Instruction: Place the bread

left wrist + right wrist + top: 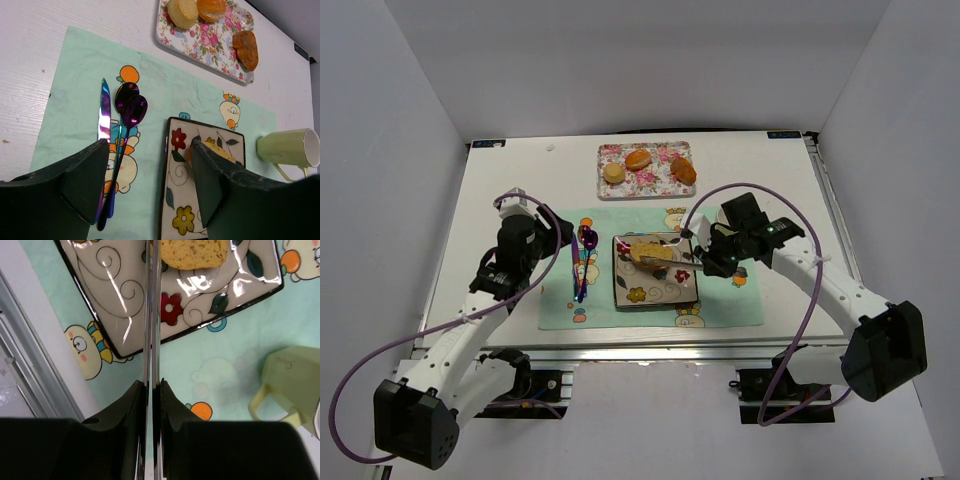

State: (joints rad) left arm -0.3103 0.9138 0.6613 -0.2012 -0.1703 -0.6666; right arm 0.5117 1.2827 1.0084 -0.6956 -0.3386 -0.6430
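Left gripper [150,152] hangs spread and empty over the green mat [75,75], near its left side. We judge it is parked there to stay clear of the working arm.

Knife [104,112] and spoon [132,112] lie side by side on the mat, left of the plate [660,292], set as at a table place.

Bread [650,252] lies on the far half of the plate. Seen from above, its long axis runs roughly left to right across the plate, slightly tilted. It lies close to the line of the tongs [152,315], one end toward the right arm.

Right gripper [153,390] is clamped on the tongs, whose two blades are squeezed almost together. They reach along the edge of the slice. The tips are at the near edge of the slice, but we cannot tell if they pinch the bread.

Mug [295,375] sits on the mat right of the plate. We reckon the low, long reach with the tongs keeps the wrist clear of it.
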